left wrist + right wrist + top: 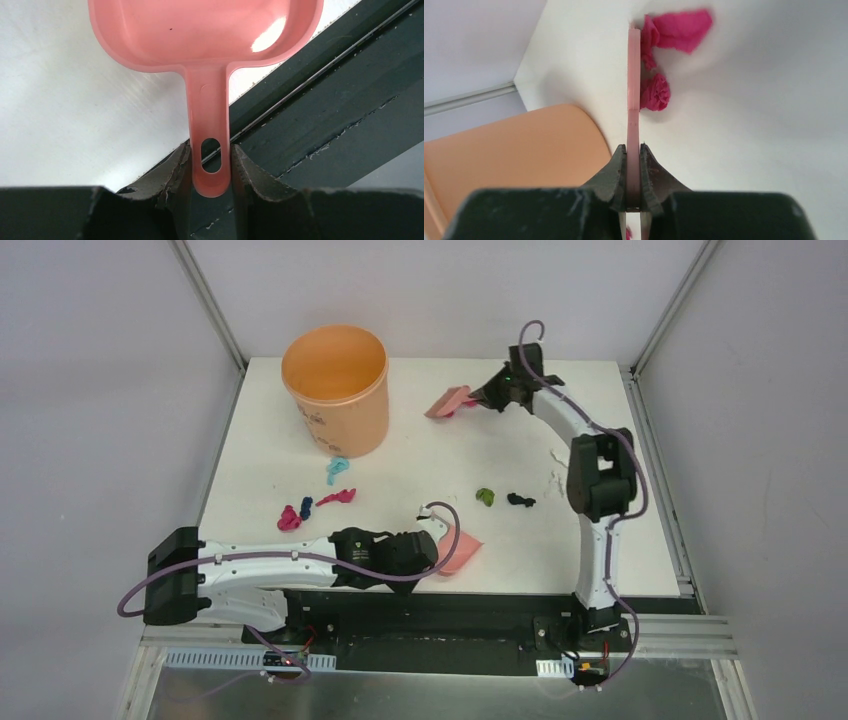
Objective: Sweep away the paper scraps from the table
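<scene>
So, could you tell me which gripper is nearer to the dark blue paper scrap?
Left. The left gripper, holding the dustpan, is front-right of the dark blue scrap; the right gripper, holding the brush, is well off toward the back right.

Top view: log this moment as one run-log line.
left end effector: shut on dustpan | right end effector: shut on brush | paper scraps: unswept on table

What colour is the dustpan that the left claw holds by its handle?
Pink; the dustpan shows best in the left wrist view.
</scene>
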Robot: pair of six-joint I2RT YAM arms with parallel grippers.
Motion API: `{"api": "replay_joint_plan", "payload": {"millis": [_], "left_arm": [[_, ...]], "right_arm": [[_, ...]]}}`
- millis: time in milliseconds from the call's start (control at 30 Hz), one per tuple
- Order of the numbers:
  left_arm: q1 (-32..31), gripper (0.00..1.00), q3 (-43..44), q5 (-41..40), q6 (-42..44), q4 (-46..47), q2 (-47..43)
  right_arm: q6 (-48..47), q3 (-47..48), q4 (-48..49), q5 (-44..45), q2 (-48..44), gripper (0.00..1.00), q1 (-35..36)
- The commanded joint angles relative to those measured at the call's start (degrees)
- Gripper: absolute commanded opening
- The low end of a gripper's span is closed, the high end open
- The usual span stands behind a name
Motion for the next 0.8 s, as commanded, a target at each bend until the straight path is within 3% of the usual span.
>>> {"api": "replay_joint_plan", "payload": {"millis": [0, 200, 300, 433, 567, 767], "left_arm": [[-0.4, 0.00, 2.9, -3.9, 0.5, -2.5, -3.2], [-0.4, 0.00, 5.2, -4.3, 3.0, -4.8, -3.7], [-0.3, 0.00, 5.4, -5.5, 5.2, -4.6, -3.3], [-0.2, 0.00, 6.8, -3.6, 10.1, -4.4, -1.5], [-0.2, 0.00, 9.9, 0.5, 12.9, -7.6, 0.6], [0.3, 0.00, 13.0, 3.6, 16.1, -11.0, 0.7]], "right_arm": [[-5.9, -11.5, -17.9, -5.1, -14.8, 0.00, -8.6], [-25.2, -27.0, -29.5, -23.4, -31.5, 0.00, -21.6], [-30.1, -26.4, -33.5, -35.9, -35.9, 0.00, -29.0], [-38.6, -16.3, -42.9, -43.7, -36.8, 0.00, -34.9], [-49.6, -6.7, -49.1, -38.4, -37.5, 0.00, -35.7], [-69.6, -0.5, -46.2, -10.0, -39.3, 0.00, -27.1]]}}
